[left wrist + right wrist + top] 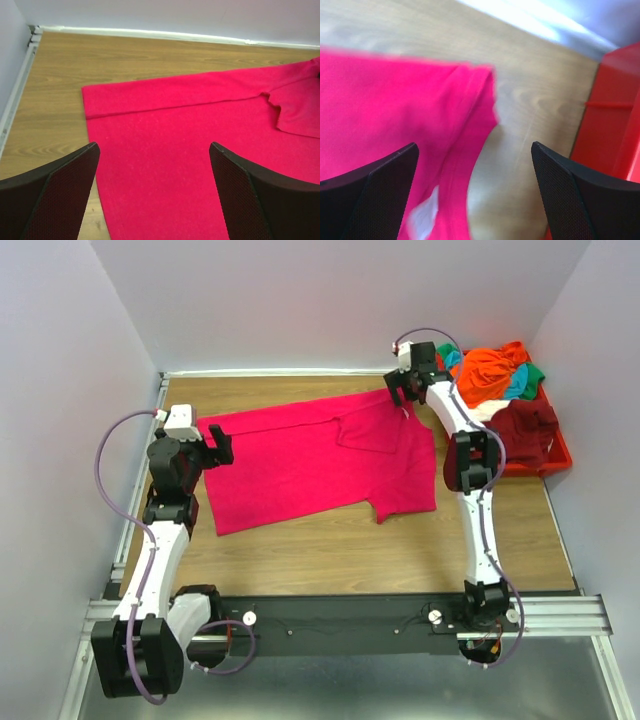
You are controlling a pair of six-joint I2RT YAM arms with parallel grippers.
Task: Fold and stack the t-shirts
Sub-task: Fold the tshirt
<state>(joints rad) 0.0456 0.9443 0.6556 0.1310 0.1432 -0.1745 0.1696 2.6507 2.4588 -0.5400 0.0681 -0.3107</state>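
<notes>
Top external view: the magenta t-shirt (300,465) lies spread on the bench (350,550) with one sleeve turned in, so folding looks barely begun. The left tool (220,445) and right tool (403,390) hover at its ends, both spread apart and empty. The other t-shirts (495,375) are heaped in the red bin (560,458); nothing is stacked yet.

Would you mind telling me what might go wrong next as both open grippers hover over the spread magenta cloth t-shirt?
The right gripper sits over the edge of the magenta cloth t-shirt, so it may pinch only part of the cloth. It is also near the red plastic bin and could knock it. The folded-in sleeve might flop open if the left gripper pulls unevenly.
</notes>
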